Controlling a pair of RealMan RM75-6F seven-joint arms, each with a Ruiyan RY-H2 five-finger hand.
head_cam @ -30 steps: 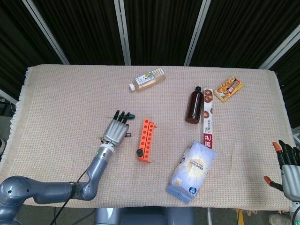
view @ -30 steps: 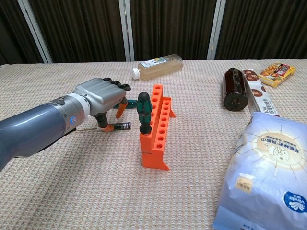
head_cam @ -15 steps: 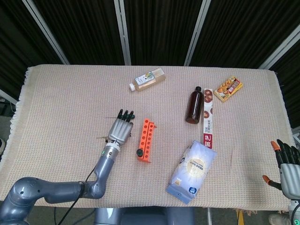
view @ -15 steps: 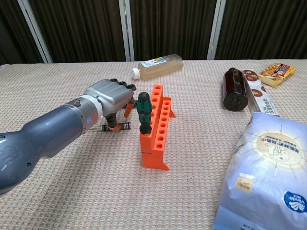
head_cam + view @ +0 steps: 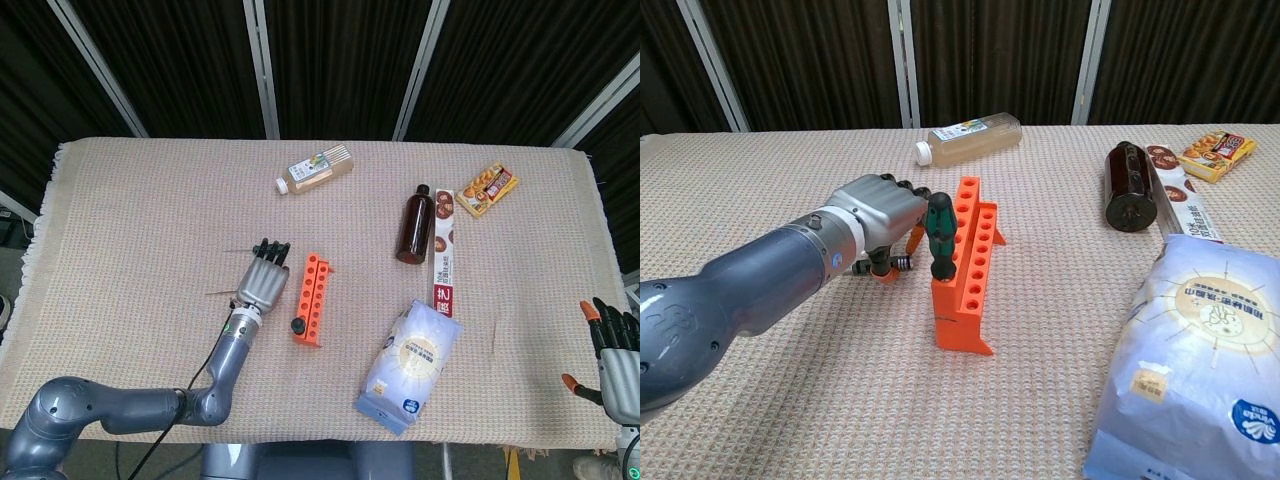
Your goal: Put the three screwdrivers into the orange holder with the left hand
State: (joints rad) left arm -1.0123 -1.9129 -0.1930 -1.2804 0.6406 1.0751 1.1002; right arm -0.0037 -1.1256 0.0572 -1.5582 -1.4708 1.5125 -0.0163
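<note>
One green-handled screwdriver (image 5: 939,236) already stands in the near end of the orange holder (image 5: 967,268), so the job is about a third done, and the step in hand looks like picking up a second tool. The left hand (image 5: 880,213) lies palm down on the cloth just left of the holder, its fingers (image 5: 268,247) pointing away from the robot and covering the two loose screwdrivers. In the chest view an orange fingertip (image 5: 911,238) slants under the hand and a black-handled driver (image 5: 896,264) with a thin shaft (image 5: 221,293) lies under the thumb side. Whether the fingers have closed on either tool, or only rest on them, I cannot tell; the hand hides the contact. The right hand (image 5: 614,352) sits at the table's near right corner, fingers spread and holding nothing. Next, by my reading, the left hand must secure one handle, lift it clear of the cloth, turn the shaft downward and line it up with a free hole beyond the seated driver. The holder is light and close, so a knock from the knuckles could tip it
</note>
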